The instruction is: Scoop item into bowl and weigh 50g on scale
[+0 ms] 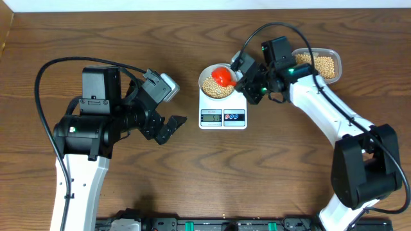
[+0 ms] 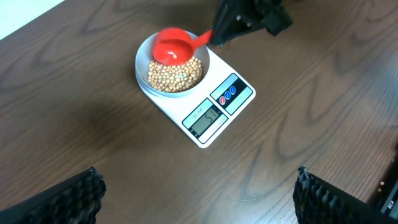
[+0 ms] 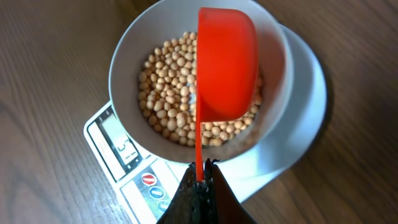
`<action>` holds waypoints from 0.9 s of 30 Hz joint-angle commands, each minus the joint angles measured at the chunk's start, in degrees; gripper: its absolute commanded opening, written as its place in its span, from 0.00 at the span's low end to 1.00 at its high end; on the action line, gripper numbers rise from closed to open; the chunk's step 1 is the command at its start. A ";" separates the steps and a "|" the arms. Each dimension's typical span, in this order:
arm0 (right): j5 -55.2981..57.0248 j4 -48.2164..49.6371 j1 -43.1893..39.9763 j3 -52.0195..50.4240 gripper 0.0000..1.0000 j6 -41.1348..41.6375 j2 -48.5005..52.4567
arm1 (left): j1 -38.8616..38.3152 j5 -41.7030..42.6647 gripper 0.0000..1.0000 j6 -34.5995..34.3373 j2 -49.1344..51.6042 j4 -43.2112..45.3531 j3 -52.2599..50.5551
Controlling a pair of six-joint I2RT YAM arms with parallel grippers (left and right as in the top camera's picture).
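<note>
Right gripper [image 3: 200, 182], clamped on the handle of the red scoop [image 3: 227, 62], holds it over the bowl [image 3: 127, 53] of beans [image 3: 165, 99]. Left gripper [image 1: 172, 126] gapes empty, left of the scale [image 1: 223, 117].

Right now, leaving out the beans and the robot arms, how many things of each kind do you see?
Pale round bowl: 1
Clear plastic tub: 1
White flat digital scale: 1
Red plastic scoop: 1
Total: 4
</note>
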 commanded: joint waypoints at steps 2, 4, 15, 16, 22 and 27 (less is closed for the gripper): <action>1.29 0.07 2.40 0.17 0.01 -3.50 0.57 | 0.35 1.16 0.99 -0.26 -0.31 -0.07 1.64; 2.01 -0.09 3.13 0.17 0.01 -4.44 1.01 | 0.35 1.16 0.99 -0.26 -0.31 -0.07 1.64; 1.27 -1.49 4.15 0.20 0.01 -7.37 2.73 | 0.35 1.16 0.99 -0.26 -0.31 -0.07 1.64; -0.50 -2.08 4.13 0.22 0.01 -7.37 2.73 | 0.35 1.16 0.99 -0.26 -0.31 -0.07 1.64; -4.07 -4.39 3.19 3.10 0.01 -5.81 2.73 | 0.35 1.16 0.99 -0.26 -0.31 -0.07 1.64; -13.70 -4.81 -0.76 4.17 0.01 -1.09 2.73 | 0.35 1.16 0.99 -0.26 -0.31 -0.07 1.64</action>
